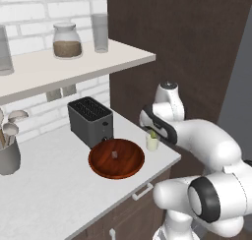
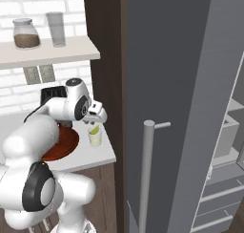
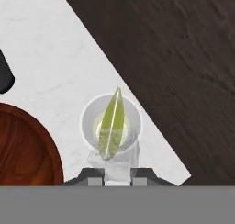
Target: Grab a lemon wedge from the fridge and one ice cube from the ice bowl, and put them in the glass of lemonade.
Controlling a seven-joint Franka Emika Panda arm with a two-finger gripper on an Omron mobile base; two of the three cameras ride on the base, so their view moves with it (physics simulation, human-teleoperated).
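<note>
Tiny yellow-green lemon wedge (image 3: 111, 124), thin and pointed, seen edge-on over the mouth of the small clear glass tumbler of pale yellowish lemonade (image 3: 111, 122); hard to tell whether resting in the liquid or held just above. Tumbler (image 1: 152, 142) upright near the right corner of the white table (image 1: 59, 190), just right of the wide, shallow, round reddish-brown wooden ice bowl (image 1: 116, 159), apart from it. One small pale ice cube (image 1: 115, 155) near the bowl's middle. Tall grey fridge (image 2: 190, 84) to the right, slim vertical bar handle (image 2: 147, 170), one door open onto pale grey shelves (image 2: 228, 132).
</note>
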